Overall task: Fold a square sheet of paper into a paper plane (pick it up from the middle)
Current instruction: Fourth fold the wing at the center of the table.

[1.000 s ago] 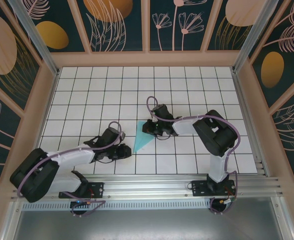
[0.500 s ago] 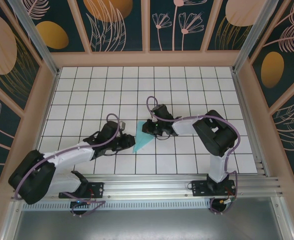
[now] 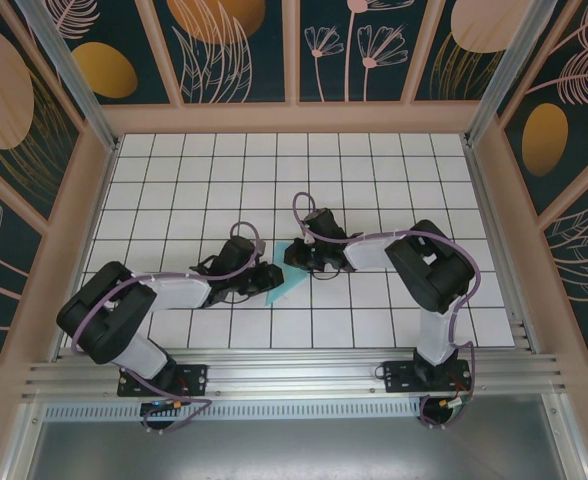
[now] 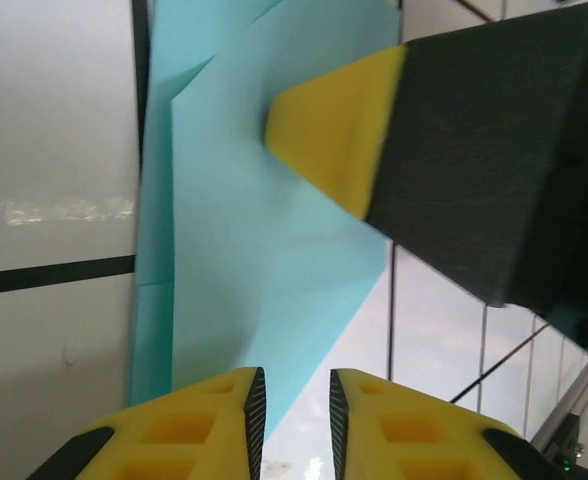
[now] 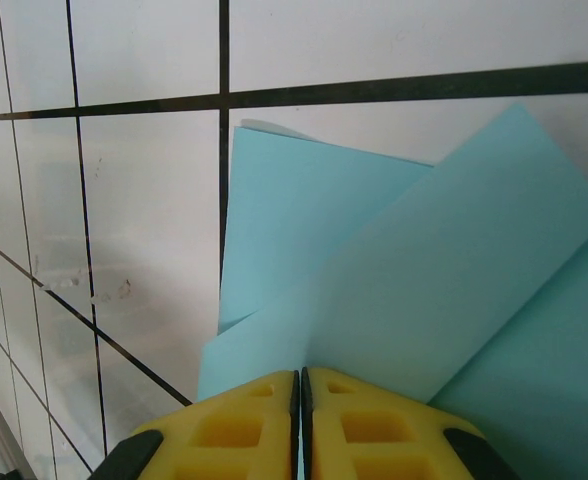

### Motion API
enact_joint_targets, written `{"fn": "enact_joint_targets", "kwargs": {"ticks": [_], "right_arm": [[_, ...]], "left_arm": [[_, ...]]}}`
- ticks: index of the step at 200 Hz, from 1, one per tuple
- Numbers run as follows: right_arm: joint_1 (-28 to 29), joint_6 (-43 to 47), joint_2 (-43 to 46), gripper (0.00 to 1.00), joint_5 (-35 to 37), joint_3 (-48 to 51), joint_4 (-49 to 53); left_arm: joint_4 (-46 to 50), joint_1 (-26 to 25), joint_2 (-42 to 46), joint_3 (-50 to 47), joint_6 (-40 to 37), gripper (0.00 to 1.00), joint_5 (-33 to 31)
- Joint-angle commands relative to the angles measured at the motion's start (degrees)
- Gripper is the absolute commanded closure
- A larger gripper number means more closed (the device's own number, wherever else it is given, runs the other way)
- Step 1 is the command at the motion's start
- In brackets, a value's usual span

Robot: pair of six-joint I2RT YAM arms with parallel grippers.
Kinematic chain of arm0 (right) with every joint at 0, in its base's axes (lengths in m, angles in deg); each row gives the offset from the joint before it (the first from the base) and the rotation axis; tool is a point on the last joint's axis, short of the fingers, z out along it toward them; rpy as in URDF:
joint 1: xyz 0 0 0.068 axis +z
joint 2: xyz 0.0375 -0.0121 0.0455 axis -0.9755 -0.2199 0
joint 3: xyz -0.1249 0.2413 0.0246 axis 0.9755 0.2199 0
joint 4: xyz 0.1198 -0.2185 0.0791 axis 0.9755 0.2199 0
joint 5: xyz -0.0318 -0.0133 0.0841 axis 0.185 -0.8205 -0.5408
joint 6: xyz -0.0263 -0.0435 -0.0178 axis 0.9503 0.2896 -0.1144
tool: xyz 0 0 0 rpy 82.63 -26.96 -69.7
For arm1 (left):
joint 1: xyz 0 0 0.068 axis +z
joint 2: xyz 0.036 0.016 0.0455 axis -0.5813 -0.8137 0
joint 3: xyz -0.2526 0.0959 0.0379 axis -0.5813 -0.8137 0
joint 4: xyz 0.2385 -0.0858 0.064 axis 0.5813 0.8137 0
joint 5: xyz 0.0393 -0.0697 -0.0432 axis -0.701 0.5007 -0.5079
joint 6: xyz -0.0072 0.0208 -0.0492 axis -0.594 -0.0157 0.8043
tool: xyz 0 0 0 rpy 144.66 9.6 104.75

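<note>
creased paper [image 5: 424,280] | right end effector [image 5: 300,382] pressing down, overlapping it | left end effector [image 4: 296,390] adjacent

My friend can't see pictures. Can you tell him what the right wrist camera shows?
The right gripper, with yellow fingertips, is shut and pressing down on the folded turquoise paper. The paper lies flat on a white table marked with black grid lines.

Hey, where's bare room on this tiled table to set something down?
Free: far tile rows of the table along the back wall, and the strip right of the right arm. Crowded: the centre, where left claw and right claw meet at the folded turquoise paper.
</note>
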Motion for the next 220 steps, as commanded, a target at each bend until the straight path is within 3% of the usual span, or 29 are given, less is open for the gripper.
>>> {"fn": "enact_joint_targets", "kwargs": {"ticks": [1,59,102,142,186,220], "right_arm": [[1.14,0.66,-4.06,0.86,3.75,0.93,7.37],[1.15,1.39,0.03,0.86,1.60,-4.98,8.81],[2.73,0.04,1.30,0.91,-2.41,-5.71,5.14],[4.40,-1.00,-1.06,0.93,0.73,-5.12,5.43],[1.68,2.94,-3.69,0.91,5.49,-6.41,8.79],[-2.34,4.28,-3.76,0.90,4.25,-5.81,6.88]], "left_arm": [[0.37,-0.15,-2.05,-2.08,-0.96,0.76,-0.57],[5.31,-0.14,-3.04,-5.66,-3.81,0.81,-4.59],[6.39,-0.19,-3.31,-4.74,-4.53,0.82,-5.43],[7.06,-0.18,-3.45,-3.68,-4.97,0.82,-5.79],[8.48,-0.19,-3.45,-4.78,-5.92,0.83,-6.87],[8.07,-0.19,-3.45,-6.55,-6.02,0.86,-7.84]]}}
